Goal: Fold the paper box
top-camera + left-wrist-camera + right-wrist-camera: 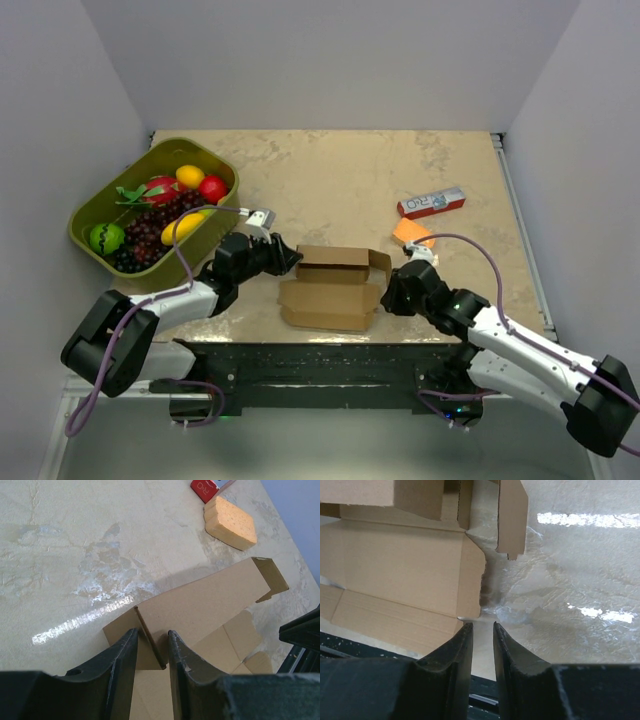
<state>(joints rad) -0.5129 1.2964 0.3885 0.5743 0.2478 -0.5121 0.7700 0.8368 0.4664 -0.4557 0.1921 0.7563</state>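
The paper box (330, 285) is plain brown cardboard, lying partly folded near the table's front edge with one long wall raised and its flaps spread. My left gripper (290, 258) is at the box's left end. In the left wrist view its fingers (152, 630) straddle an upright end flap (150, 640) that runs slantwise between them, closed in on it. My right gripper (388, 295) is at the box's right end. In the right wrist view it (479, 625) stands narrowly open and empty just off the corner of a flat flap (470, 580), with table showing between the fingers.
An orange block (413, 232) and a red-and-white carton (431, 203) lie behind the right gripper. A green basket (222, 170) of fruit stands at the back left. The black base rail (320, 360) runs just in front of the box.
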